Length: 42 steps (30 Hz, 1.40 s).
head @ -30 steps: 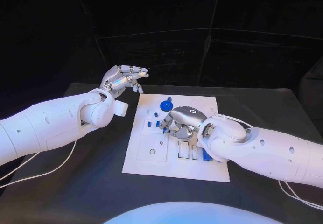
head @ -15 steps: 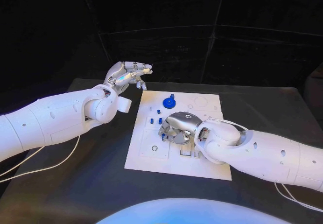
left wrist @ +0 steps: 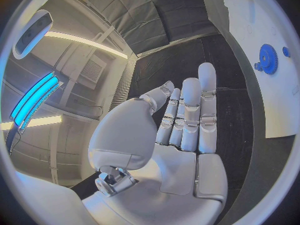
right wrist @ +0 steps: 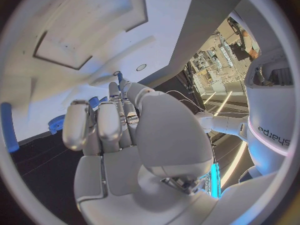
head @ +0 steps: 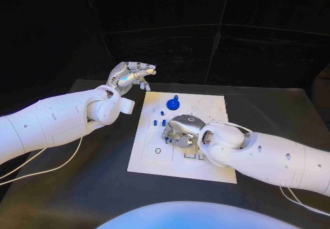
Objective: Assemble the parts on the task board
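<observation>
A white, flat, rectangular task board (head: pixel 152 160) lies in the middle of a black tabletop (head: pixel 82 191). Its surface carries faint outlines and shallow rectangular recesses; no writing on it can be read. Near the board's far edge stands a round blue gear (head: pixel 172 103) with a toothed rim. Just beside it, toward the board's left edge, sit several small blue parts (head: pixel 159 123), upright like pegs.

The right hand (head: pixel 182 132), silver metal on a smooth white arm, hangs low over the middle of the board with its fingers curled inward and down. From the right wrist view, the fingers bunch together over the white plate, and a long blue bar (right wrist: pixel 7 126) lies near the board's edge. Whether this hand grasps anything cannot be told.

The left hand (head: pixel 130 75) is raised above the tabletop's far left, just off the board's far left corner. Its fingers are straight and side by side, grasping nothing.
</observation>
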Motion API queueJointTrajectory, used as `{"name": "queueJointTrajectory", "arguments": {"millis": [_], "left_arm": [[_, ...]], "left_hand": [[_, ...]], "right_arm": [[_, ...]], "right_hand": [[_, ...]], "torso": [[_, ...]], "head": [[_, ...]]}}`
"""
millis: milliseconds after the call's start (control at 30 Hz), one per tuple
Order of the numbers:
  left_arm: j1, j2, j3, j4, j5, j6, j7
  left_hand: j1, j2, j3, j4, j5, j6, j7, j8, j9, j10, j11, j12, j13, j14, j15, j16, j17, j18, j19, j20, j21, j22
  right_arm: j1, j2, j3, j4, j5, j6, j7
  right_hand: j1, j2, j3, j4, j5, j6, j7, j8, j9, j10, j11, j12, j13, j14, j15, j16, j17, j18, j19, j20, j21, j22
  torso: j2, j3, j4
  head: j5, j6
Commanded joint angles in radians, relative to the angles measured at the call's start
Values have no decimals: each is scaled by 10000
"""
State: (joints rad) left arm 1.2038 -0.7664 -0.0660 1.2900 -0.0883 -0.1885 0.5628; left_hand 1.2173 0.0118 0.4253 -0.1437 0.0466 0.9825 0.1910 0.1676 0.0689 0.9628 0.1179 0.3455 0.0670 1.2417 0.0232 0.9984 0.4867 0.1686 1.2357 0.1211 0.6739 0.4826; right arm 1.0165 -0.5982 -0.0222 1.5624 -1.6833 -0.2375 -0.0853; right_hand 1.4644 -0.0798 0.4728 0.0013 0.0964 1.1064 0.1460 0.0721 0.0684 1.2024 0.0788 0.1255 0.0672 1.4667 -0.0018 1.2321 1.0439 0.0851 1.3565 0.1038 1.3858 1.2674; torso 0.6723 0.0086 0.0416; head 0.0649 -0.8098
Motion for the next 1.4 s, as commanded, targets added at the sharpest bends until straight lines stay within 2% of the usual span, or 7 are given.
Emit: {"name": "queueJointTrajectory", "arguments": {"millis": [33, 900, 1400], "left_arm": [[19, 13, 9, -13, 47, 148, 65], [16, 21, 8, -80, 47, 188, 12], [16, 21, 8, -95, 47, 183, -2]], "left_hand": [[58, -66, -26, -31, 25, -44, 1, 49, -9, -74, 18, 60, -4, -64, 26, -27, -13, 136, -92, -1, -44, -16], [61, -74, -33, -39, 25, -51, 5, 50, -9, -82, 21, 64, -3, -68, 28, -28, -19, 136, -92, 1, -51, -21], [71, -78, -36, -50, 25, -60, 9, 52, -9, -93, 24, 69, -3, -74, 31, -29, -27, 136, -92, 3, -59, -28]], "right_arm": [[-14, -5, -17, 3, -264, 155, -117], [-22, -57, -15, 136, -620, -114, -185], [-27, -107, -14, 221, -796, -177, -246]], "right_hand": [[-81, 7, 35, -33, 38, 2, 82, -23, 14, 2, 26, -68, 8, 199, -8, 19, -15, -109, 23, 7, -3, -13], [-131, 14, 52, -45, 79, 17, 77, -11, 20, 15, 25, -64, 12, 196, -7, 23, -21, -109, 20, 12, -3, -13], [-185, 8, 49, -42, 90, 28, 78, -4, 23, 20, 24, -63, 15, 192, -5, 17, -39, -107, 16, 14, -5, -15]], "torso": [[-1, 5, -1], [2, -7, 2], [-5, 0, -1]], "head": [[1, -13], [22, -28], [21, -33]]}}
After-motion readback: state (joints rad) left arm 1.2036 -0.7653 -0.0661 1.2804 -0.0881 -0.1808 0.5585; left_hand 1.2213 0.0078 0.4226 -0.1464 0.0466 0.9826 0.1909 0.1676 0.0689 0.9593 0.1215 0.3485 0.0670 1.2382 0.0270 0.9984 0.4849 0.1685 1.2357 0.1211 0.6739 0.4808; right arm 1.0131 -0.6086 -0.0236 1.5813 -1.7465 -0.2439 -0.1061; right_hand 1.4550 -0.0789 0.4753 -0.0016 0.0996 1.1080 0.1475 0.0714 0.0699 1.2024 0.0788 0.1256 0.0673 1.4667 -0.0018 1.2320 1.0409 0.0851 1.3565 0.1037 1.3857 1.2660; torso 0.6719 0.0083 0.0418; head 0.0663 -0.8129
